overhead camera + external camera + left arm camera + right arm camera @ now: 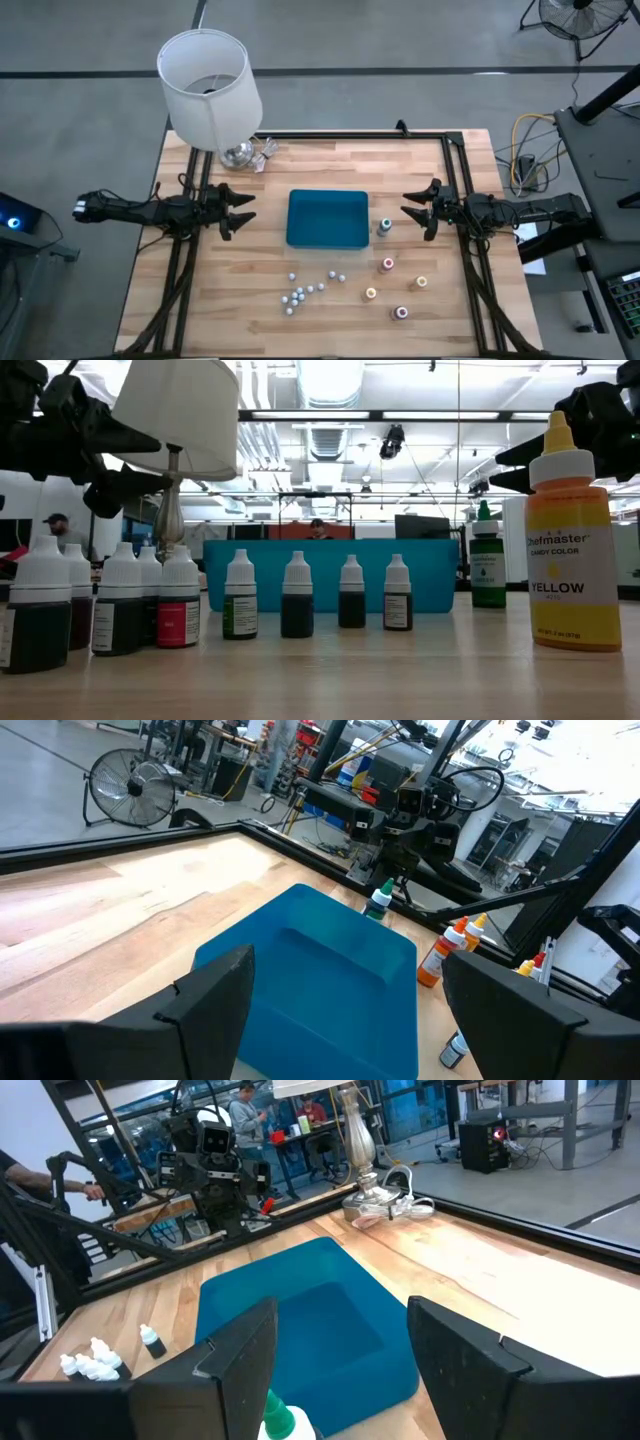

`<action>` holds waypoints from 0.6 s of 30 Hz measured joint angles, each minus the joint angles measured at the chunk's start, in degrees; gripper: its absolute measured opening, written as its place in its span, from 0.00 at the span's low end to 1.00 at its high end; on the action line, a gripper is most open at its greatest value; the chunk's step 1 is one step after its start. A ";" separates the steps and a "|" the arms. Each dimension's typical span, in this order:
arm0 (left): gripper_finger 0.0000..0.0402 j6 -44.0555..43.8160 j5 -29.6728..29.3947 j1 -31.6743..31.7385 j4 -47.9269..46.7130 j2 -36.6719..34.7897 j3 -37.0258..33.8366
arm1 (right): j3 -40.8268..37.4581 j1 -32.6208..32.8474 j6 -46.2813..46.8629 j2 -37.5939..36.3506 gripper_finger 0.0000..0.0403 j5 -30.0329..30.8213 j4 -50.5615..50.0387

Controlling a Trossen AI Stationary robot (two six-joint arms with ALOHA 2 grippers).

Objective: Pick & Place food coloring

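Right gripper [413, 207] part open near green-capped bottle [573, 550]

Even, bright overhead light. Ceiling light strips [330, 415] blown out in the low view, above the blue tray [330, 555]. Soft short shadows under the lamp [207, 85]. Nearest small bottles [40, 605] slightly soft-focused.

Two dark, near-black arms of slim jointed segments, each ending in a two-finger gripper: left gripper [245, 209], right gripper [410, 207]. Fingers [215, 995] are matte black, broad flat wedge-shaped plates with angular edges, same on the right fingers [240, 1350]. The left arm's rear end carries a small white part, with thin black cables trailing along both arms.
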 joint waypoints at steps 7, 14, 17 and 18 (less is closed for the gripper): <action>0.73 0.00 0.00 0.00 -0.02 0.00 0.00 | -0.01 -0.01 -0.02 0.01 0.53 0.00 0.02; 0.73 0.01 0.01 0.00 -0.01 -0.01 -0.01 | -0.02 -0.01 -0.02 0.02 0.53 0.10 0.26; 0.73 0.00 0.00 0.00 -0.01 -0.01 -0.01 | 0.00 0.00 0.00 0.02 0.53 0.12 0.21; 0.73 0.00 0.00 0.01 -0.02 -0.01 -0.01 | -0.02 0.00 0.06 0.02 0.53 0.12 0.18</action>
